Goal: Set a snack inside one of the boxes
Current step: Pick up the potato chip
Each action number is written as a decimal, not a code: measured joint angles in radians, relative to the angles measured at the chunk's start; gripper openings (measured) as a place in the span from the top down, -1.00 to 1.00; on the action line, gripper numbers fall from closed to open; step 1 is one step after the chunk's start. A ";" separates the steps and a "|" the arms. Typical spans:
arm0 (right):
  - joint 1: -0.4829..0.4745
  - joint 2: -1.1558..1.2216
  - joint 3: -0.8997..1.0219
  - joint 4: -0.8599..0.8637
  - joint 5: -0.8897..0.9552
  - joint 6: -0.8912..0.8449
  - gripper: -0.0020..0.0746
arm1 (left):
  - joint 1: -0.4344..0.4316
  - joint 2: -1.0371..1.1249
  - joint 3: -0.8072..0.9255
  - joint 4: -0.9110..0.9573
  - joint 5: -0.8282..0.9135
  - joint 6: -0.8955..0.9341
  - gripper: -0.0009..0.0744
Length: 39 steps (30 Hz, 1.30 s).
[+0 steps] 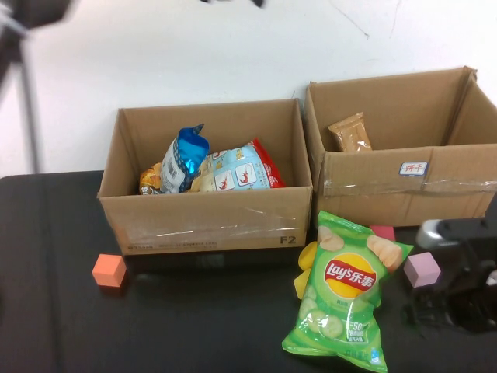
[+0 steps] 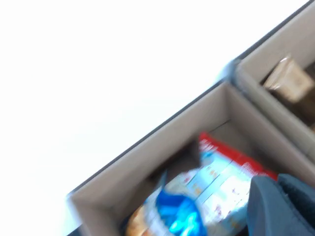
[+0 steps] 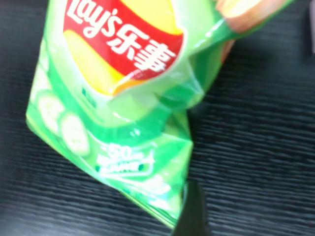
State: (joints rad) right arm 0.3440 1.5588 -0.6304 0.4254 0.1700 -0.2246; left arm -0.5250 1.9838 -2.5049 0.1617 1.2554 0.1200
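Note:
The snack, a glossy green Lay's bag (image 1: pixel 345 291), lies flat on the black table in front of the two boxes; the right wrist view shows it close up (image 3: pixel 123 88). The smaller box (image 1: pixel 206 221), with a black mark and tape, stands behind and to its left. My right gripper (image 1: pixel 450 303) hovers low just right of the bag, open; one dark finger (image 3: pixel 191 216) sits by the bag's lower corner and the other is out of frame. My left gripper (image 2: pixel 278 196) hangs shut and empty above the smaller box (image 2: pixel 147 147).
The smaller box holds a blue foil bag (image 1: pixel 186 159) and a white-and-red packet (image 1: pixel 237 169). The bigger labelled box (image 1: pixel 404 186) at the right holds a brown packet (image 1: pixel 349 132). An orange cube (image 1: pixel 109 270), a purple cube (image 1: pixel 422 269), a yellow block (image 1: pixel 307 260) and a pink block (image 1: pixel 382 231) lie on the table.

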 joint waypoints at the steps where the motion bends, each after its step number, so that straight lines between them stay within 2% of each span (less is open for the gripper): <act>1: 0.000 0.022 -0.021 0.013 0.015 -0.004 -0.47 | 0.000 -0.031 0.029 0.014 0.004 0.002 0.97; 7: 0.000 0.059 -0.128 0.173 0.085 -0.055 -0.42 | 0.000 -0.209 0.265 0.076 0.010 0.013 0.98; 12: 0.000 0.074 -0.159 0.292 0.038 -0.076 -0.42 | 0.000 -0.350 0.544 0.077 0.008 -0.006 0.98; 17: 0.000 0.166 -0.164 0.354 -0.033 -0.079 -0.42 | 0.000 -0.513 0.897 -0.016 -0.152 -0.044 0.98; 22: 0.000 0.251 -0.222 0.418 -0.025 -0.079 -0.42 | 0.000 -0.651 1.149 -0.034 -0.261 -0.056 0.98; 26: 0.000 0.311 -0.306 0.456 0.043 -0.091 -0.42 | 0.000 -0.717 1.278 -0.031 -0.279 -0.064 0.98; 33: 0.000 0.415 -0.371 0.500 0.050 -0.097 -0.39 | 0.000 -0.783 1.339 -0.042 -0.272 -0.064 0.98; 36: 0.000 0.442 -0.378 0.508 0.050 -0.100 -0.16 | 0.000 -0.812 1.343 -0.044 -0.272 -0.064 0.98; 39: 0.000 0.444 -0.384 0.518 0.067 -0.119 0.34 | 0.000 -0.841 1.345 -0.044 -0.276 -0.062 0.98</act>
State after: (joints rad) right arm 0.3440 2.0033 -1.0140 0.9431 0.2371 -0.3437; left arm -0.5250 1.1425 -1.1599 0.1181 0.9794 0.0583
